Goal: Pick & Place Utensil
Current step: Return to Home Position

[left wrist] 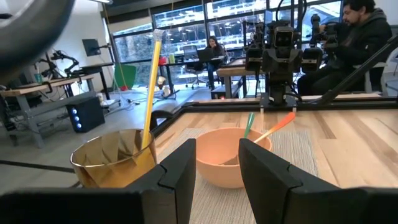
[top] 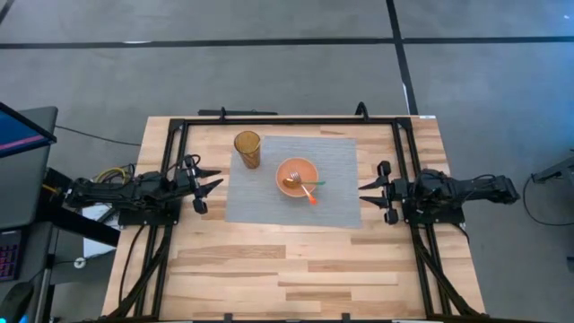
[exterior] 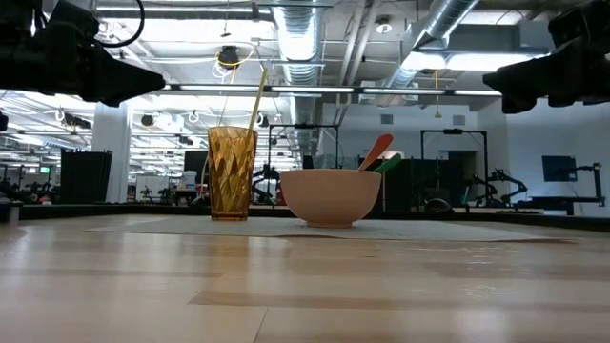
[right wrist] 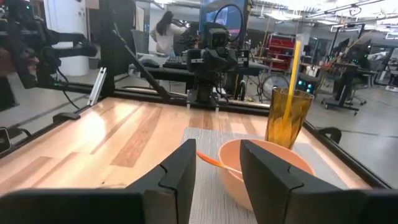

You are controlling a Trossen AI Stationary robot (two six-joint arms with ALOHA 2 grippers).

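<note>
A peach bowl [top: 297,176] sits on a grey placemat [top: 269,202] at the table's middle. In the bowl lie an orange-handled utensil [top: 310,196] and a green-handled one [top: 316,184], their handles leaning on its rim. An amber cup [top: 247,149] with a yellow straw [exterior: 256,95] stands on the mat's far left corner. My left gripper [top: 213,184] hovers open at the mat's left edge. My right gripper [top: 363,192] hovers open at the mat's right edge. Both point at the bowl [left wrist: 231,163] [right wrist: 264,171].
A black frame [top: 287,119] runs along the table's far edge and both sides. Bare wood [top: 287,269] lies between the mat and the near edge. People sit at desks in the room beyond the table [left wrist: 364,34].
</note>
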